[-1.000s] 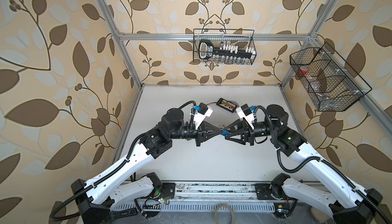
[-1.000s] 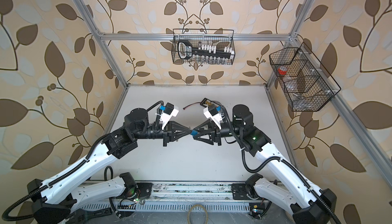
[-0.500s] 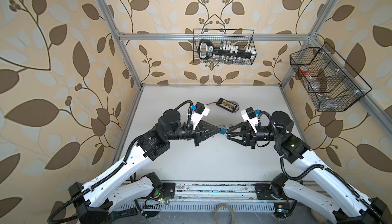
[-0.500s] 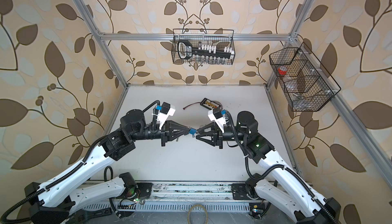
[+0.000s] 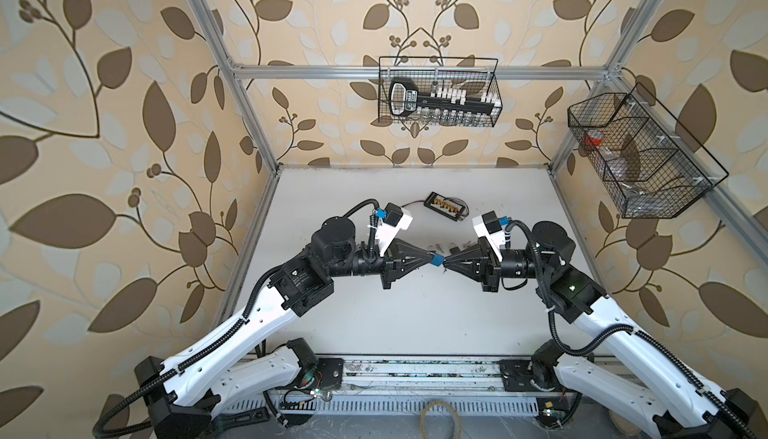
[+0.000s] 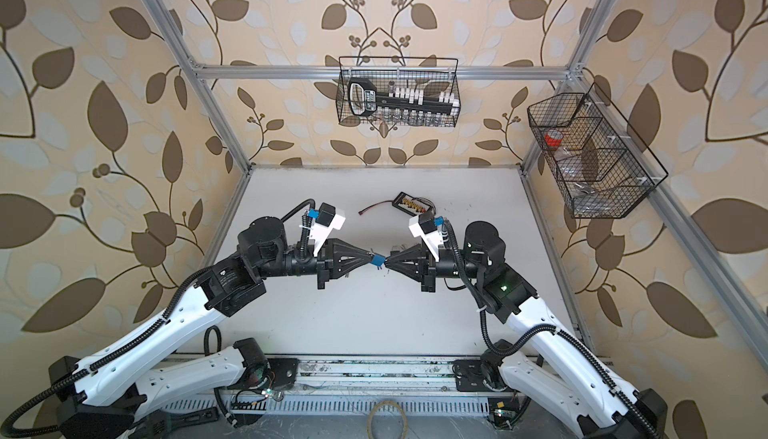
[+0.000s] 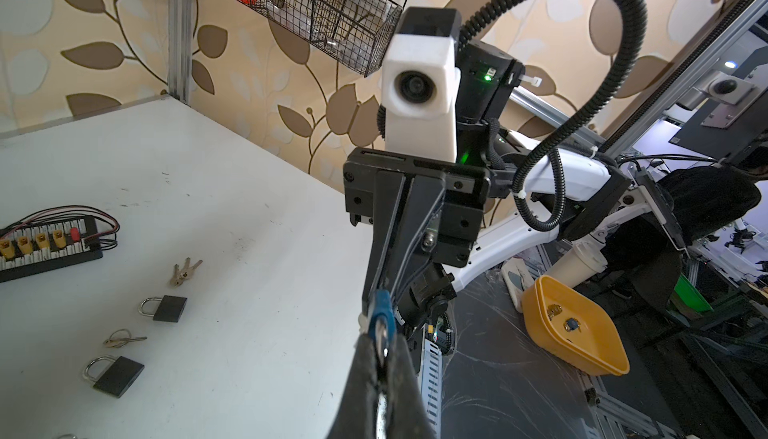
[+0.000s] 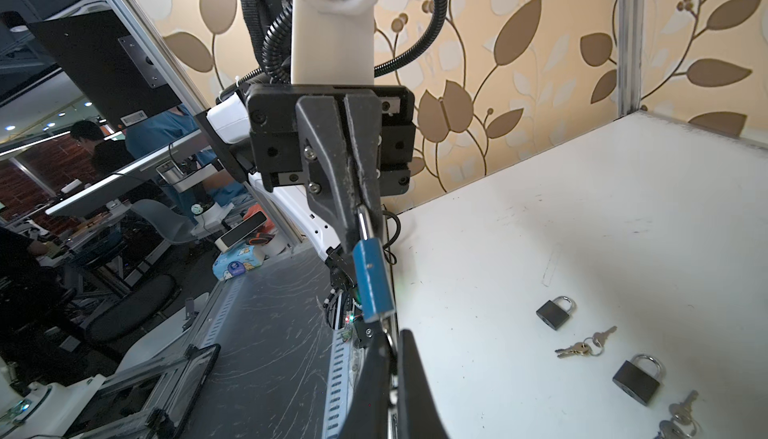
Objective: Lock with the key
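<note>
The left claw pinches the blue padlock by its shackle, bracing it for the right claw, pressed together at its base.

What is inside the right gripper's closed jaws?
A key at the bottom end of the blue padlock shows at the shut right gripper; the left gripper holds its shackle. The key between the fingers is partly covered by them.
</note>
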Robot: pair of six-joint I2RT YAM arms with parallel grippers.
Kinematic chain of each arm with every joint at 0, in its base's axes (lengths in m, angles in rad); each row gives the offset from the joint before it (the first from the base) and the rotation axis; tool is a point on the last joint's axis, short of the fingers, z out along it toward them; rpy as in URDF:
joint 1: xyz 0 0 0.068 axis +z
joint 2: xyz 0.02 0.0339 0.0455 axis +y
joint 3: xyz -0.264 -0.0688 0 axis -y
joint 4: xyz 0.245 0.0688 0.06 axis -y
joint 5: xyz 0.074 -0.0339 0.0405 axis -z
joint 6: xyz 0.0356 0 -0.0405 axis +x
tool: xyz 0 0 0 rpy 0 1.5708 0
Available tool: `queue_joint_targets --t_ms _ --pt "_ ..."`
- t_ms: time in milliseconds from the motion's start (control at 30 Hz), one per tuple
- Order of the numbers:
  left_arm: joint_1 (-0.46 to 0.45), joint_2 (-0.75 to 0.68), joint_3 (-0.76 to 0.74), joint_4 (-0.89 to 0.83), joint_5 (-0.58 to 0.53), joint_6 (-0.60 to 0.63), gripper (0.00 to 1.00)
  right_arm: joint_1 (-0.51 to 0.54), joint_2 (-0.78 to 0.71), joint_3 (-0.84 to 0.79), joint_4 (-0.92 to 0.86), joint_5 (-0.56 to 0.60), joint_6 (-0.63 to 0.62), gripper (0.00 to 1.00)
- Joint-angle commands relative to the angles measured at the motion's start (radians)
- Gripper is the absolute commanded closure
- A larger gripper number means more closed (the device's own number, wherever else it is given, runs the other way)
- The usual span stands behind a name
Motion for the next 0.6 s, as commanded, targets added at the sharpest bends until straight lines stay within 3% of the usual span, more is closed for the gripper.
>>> queue_joint_targets --t_ms 0,167,267,433,567 --pt "0.001 -0.055 0.017 0.023 -0.06 0.018 1.0 -0.007 -0.041 -0.045 -0.05 0.048 -0.016 1.0" --pt "0.003 -0.077 0.038 -0.045 -0.105 0.059 1.0 -0.039 -0.08 -0.142 -0.064 0.171 -0.038 1.0" --pt "0.004 -0.041 0.055 -0.103 -0.14 0.078 1.0 -0.127 -0.036 -0.171 -0.072 0.264 0.013 1.0" --pt "0.004 0.117 0.126 -0.234 -0.201 0.078 1.0 -0.411 0.116 -0.195 -0.076 0.317 0.054 1.0" --pt "0.006 0.258 0.193 -0.269 -0.202 0.059 1.0 -0.603 0.314 -0.177 -0.045 0.237 0.037 1.0"
